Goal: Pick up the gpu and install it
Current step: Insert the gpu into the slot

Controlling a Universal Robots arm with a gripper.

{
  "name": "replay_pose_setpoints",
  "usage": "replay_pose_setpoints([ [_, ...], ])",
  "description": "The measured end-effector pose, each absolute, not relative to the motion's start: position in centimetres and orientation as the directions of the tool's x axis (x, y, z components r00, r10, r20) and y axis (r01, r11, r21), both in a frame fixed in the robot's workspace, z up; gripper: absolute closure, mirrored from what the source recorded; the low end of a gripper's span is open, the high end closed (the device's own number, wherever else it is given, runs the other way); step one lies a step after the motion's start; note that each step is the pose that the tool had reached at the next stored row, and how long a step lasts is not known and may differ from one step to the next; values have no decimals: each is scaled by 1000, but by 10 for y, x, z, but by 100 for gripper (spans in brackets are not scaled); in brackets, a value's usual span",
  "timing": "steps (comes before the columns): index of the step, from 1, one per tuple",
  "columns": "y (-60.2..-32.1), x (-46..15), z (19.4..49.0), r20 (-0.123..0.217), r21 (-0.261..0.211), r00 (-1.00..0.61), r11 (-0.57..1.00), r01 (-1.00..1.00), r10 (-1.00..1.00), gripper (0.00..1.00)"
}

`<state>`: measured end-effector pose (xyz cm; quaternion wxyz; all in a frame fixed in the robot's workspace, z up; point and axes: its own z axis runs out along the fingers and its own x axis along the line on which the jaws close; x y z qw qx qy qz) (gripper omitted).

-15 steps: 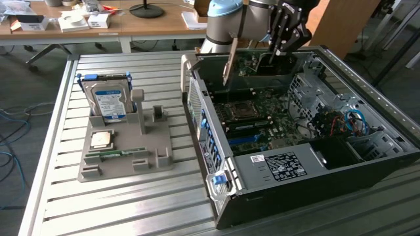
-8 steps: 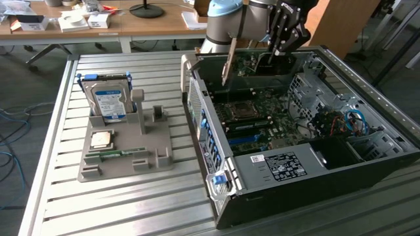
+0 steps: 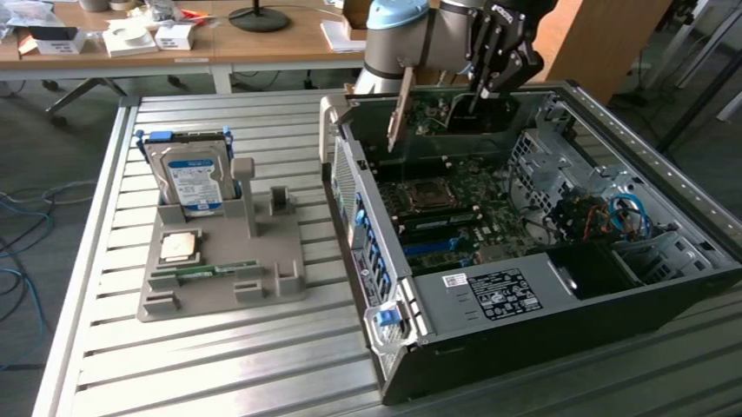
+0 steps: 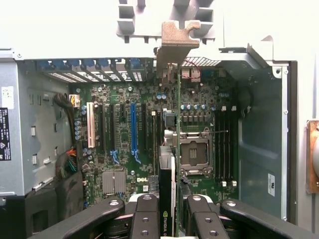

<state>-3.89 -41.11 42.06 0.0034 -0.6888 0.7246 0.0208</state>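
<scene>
Carrying everything is the slatted metal table [image 3: 208, 365], and on it, across the right half of the exterior view, lies the open computer case [image 3: 464, 365] with its motherboard [image 3: 464, 200] facing up. The Universal Robots arm [image 3: 394, 35] comes in from the top centre of that frame and reaches over the far end of the case. Left of the case sits a grey holder [image 3: 221, 278] with a silver hard drive [image 3: 191, 178] standing in it, a processor chip [image 3: 180, 248] and a RAM stick [image 3: 203, 272] lying lower down.

The gpu [image 3: 439, 111] hangs on edge inside the far end of the case, at the upper centre of the exterior view, its pale end bracket [image 3: 401, 109] rising just above the case rim. In the wrist view the card [image 4: 177, 129] runs edge-on over the motherboard, between the blue expansion slot [image 4: 133, 129] and the processor socket [image 4: 194, 152]. Whether its lower edge touches a slot I cannot tell.

The gripper [image 4: 168, 204] has its fingers [image 4: 147, 214] pinching the gpu from both faces, near the end away from the bracket.

The card looks light and stiff but fragile: bare components and solder on a thin board. I judge the flat faces near an edge to be the safest hold, clear of the connector edge, with modest squeeze and no twisting.
</scene>
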Motion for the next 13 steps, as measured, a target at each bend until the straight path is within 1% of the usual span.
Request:
replay_pose_setpoints([
  [13, -411, -39, 417, -34, 17, -23, 23, -1000, -999, 74],
])
